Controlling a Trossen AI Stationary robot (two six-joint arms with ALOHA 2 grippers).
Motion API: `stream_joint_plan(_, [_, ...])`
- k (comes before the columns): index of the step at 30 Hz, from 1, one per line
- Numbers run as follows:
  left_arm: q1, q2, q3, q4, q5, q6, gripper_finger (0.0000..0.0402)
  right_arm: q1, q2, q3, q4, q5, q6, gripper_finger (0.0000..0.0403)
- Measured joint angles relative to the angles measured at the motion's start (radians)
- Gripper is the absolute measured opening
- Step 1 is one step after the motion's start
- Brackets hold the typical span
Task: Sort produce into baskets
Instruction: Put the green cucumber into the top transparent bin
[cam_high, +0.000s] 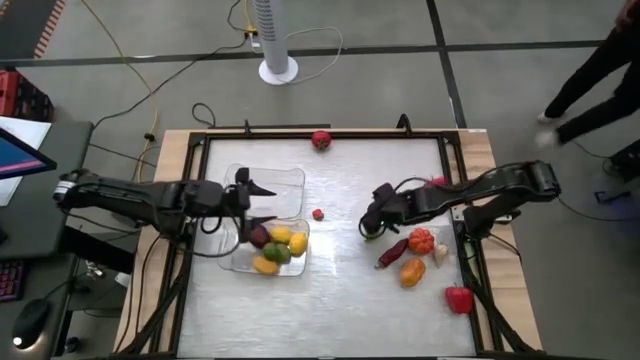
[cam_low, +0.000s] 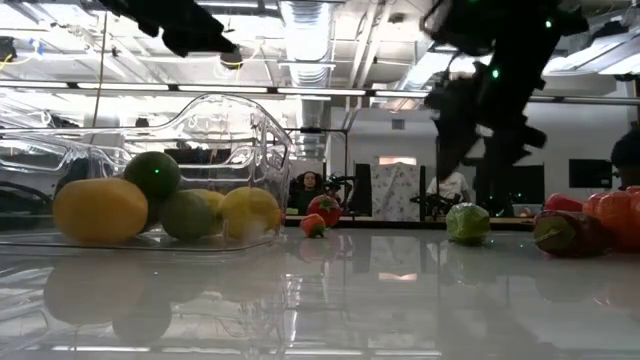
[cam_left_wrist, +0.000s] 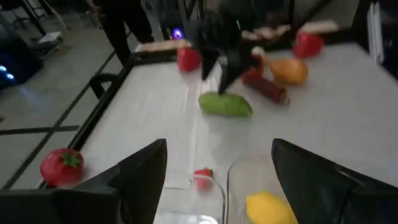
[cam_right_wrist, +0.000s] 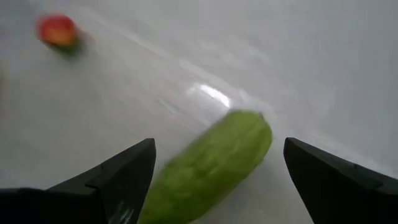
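Note:
Two clear baskets lie at the table's left. The near basket (cam_high: 243, 262) holds several yellow, green and dark purple produce pieces (cam_high: 275, 250), and the far basket (cam_high: 285, 180) looks empty. My left gripper (cam_high: 257, 204) is open and hovers over the baskets; its fingers also show open in the left wrist view (cam_left_wrist: 217, 180). A long green vegetable (cam_right_wrist: 211, 162) lies on the table right of centre. My right gripper (cam_high: 374, 218) is open just above it, a finger on either side in the right wrist view (cam_right_wrist: 217, 180), touching nothing. The low view shows the green vegetable (cam_low: 467, 222) resting on the table.
Loose produce lies at the right: an orange pumpkin (cam_high: 421, 240), a dark red piece (cam_high: 392, 252), an orange piece (cam_high: 412, 272), a whitish piece (cam_high: 441, 254) and a red pepper (cam_high: 459, 298). A small red piece (cam_high: 317, 213) lies mid-table and a red tomato (cam_high: 321, 140) at the far edge.

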Motion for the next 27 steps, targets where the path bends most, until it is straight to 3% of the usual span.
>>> stream_joint_plan(6, [0.0, -0.065, 0.0, 0.011, 0.0, -0.069, 0.0275, 0.05, 0.116, 0.0, -0.008, 0.023, 0.111, 0.0379])
stream_joint_plan(13, [0.0, -0.08, 0.0, 0.005, 0.001, -0.097, 0.0275, 0.082, 0.195, 0.0, 0.015, 0.014, 0.108, 0.037])
stream_joint_plan(24, [0.0, -0.084, 0.052, 0.035, -0.004, -0.024, 0.0275, 0.111, 0.191, 0.0, 0.03, 0.015, 0.054, 0.0225])
stream_joint_plan(27, [0.0, -0.084, 0.087, 0.035, -0.004, 0.012, 0.0275, 0.108, 0.192, 0.009, 0.037, 0.018, 0.003, 0.0207])
